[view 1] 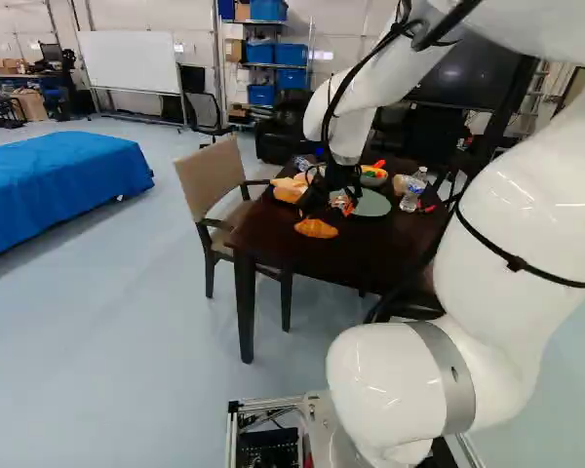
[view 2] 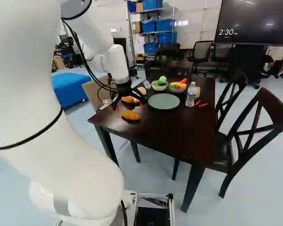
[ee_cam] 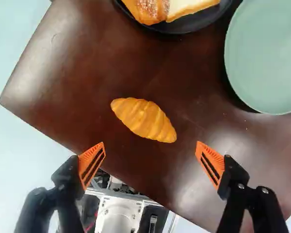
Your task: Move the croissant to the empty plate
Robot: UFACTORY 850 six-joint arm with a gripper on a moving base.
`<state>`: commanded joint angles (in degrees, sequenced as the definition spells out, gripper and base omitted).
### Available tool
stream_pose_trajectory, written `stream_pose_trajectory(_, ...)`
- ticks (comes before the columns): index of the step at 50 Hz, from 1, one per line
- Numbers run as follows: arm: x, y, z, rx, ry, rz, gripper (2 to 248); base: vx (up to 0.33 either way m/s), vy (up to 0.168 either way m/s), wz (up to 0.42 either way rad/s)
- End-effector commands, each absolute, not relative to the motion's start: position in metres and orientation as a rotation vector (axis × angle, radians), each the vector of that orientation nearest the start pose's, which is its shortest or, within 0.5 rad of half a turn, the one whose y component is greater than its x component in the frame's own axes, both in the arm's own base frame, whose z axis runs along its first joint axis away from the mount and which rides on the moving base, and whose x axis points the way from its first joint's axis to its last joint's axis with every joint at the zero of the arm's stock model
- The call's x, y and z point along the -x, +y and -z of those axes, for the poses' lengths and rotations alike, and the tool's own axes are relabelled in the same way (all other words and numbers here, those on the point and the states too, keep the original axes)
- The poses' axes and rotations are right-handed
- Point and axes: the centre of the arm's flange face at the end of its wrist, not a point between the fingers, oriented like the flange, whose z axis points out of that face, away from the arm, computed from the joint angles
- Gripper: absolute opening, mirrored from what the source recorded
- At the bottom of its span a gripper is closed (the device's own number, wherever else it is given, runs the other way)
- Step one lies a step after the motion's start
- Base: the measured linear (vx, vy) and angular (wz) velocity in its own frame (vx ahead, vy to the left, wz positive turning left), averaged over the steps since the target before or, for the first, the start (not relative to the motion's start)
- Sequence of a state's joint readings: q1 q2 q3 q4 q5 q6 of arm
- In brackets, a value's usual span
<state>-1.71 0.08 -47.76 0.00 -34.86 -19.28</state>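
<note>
Left of centre in the right base view, the croissant (view 2: 130, 115) lay ungripped on the dark table (view 2: 167, 134); the gripper (ee_cam: 151, 152) had its fingers wide; farther right, the plate (view 2: 163, 101) was empty. Grasping, carrying and placing all seemingly remained.

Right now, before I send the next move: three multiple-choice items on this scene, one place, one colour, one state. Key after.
1. Where does the golden-brown, crescent-shaped croissant lie?
A) In a bowl
B) On the floor
C) On the dark wooden table

2. What colour is the round, empty plate?
A) Pale green
B) Red
C) Yellow

3. How does the black, two-fingered gripper stand?
A) Shut on the croissant
B) Open
C) Shut on nothing

1 C: tabletop shows all around it in the wrist view.
2 A: its green surface shows in the wrist view.
3 B: its orange-padded fingers stand wide apart, neither touching the croissant.
</note>
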Motion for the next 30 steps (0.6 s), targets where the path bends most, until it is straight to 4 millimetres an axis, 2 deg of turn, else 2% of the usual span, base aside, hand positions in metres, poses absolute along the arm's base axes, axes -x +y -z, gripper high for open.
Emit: stream_pose_trajectory(30, -0.4359, -0.013, -0.4916, 3.045, -0.979, 0.343, 247, 0.0, 0.0, 0.0)
